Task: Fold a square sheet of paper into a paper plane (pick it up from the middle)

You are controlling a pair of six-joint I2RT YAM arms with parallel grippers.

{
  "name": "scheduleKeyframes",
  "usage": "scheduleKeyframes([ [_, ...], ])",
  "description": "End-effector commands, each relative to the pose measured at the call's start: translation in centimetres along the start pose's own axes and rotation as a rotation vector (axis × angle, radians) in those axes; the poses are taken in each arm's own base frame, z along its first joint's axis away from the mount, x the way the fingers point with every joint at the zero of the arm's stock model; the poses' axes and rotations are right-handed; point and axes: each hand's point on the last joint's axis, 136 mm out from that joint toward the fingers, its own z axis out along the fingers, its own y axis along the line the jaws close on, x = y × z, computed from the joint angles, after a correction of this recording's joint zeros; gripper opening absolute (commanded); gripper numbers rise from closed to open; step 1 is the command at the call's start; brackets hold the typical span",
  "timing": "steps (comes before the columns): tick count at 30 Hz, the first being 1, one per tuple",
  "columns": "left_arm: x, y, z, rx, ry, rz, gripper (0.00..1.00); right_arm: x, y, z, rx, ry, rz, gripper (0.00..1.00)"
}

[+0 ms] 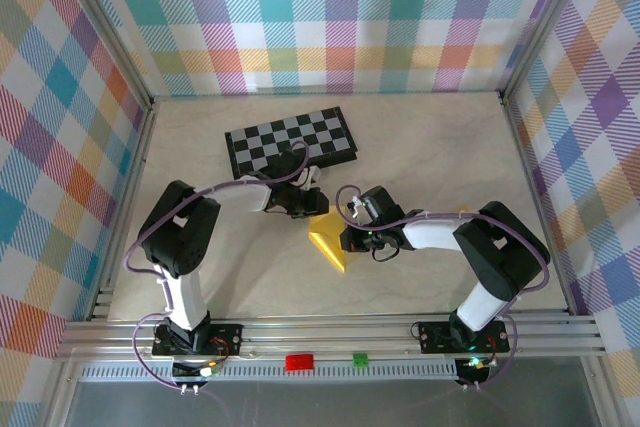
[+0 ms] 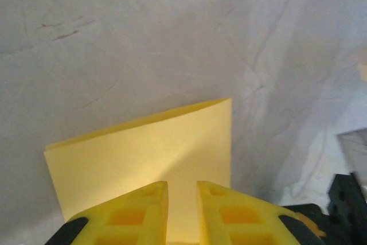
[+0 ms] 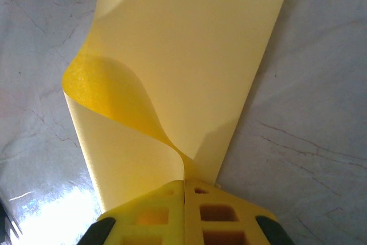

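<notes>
The square sheet of paper [image 1: 330, 243], thin and yellow, lies folded on the table between my two grippers. In the left wrist view it [image 2: 143, 147] is flat, with a folded edge at the far side. My left gripper [image 2: 182, 183] hovers over its near part with the fingers a narrow gap apart and nothing pinched; from above it [image 1: 318, 209] is at the sheet's far edge. My right gripper [image 3: 184, 182] is shut on the sheet [image 3: 189, 44], one layer curling up from the pinch; from above it [image 1: 347, 239] is at the sheet's right side. The paper plane is this sheet, still being folded.
A black-and-grey chessboard [image 1: 290, 140] lies behind the left gripper. A small orange-yellow block [image 1: 462, 212] sits by the right arm's elbow. Checked cloth walls close in the table on the left, back and right.
</notes>
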Motion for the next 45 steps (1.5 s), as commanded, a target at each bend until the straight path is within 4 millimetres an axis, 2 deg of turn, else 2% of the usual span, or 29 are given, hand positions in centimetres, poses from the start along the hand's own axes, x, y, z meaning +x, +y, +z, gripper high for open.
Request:
scheduleKeyframes([
  [1,-0.8,-1.2,-2.4,0.028,-0.073,-0.009,0.21,0.0,0.4,-0.1,-0.018,0.009,0.002,0.04],
  [4,-0.3,-2.1,-3.2,0.08,-0.078,-0.027,0.2,-0.1,0.6,-0.2,-0.026,0.004,0.0,0.05],
  [10,2.0,-3.1,-3.5,0.211,-0.046,-0.127,0.1,-0.2,0.6,-0.2,-0.024,0.001,0.003,0.05],
  [14,3.9,-3.8,-2.8,0.293,-0.014,-0.18,0.06,-0.2,0.5,-0.2,-0.021,-0.001,0.003,0.05],
  [22,6.7,-4.6,-1.3,0.282,0.032,-0.171,0.06,-0.3,0.5,-0.2,-0.019,-0.003,0.007,0.05],
  [30,8.9,-2.5,0.6,0.196,0.085,-0.19,0.05,-0.4,0.6,-0.2,-0.02,-0.002,0.011,0.05],
  [36,10.0,-0.7,1.0,0.113,0.113,-0.176,0.05,-0.3,0.7,-0.2,-0.026,0.0,0.008,0.05],
  [45,10.3,0.1,0.9,0.057,0.123,-0.147,0.04,-0.5,1.1,-0.2,-0.048,-0.001,0.009,0.07],
])
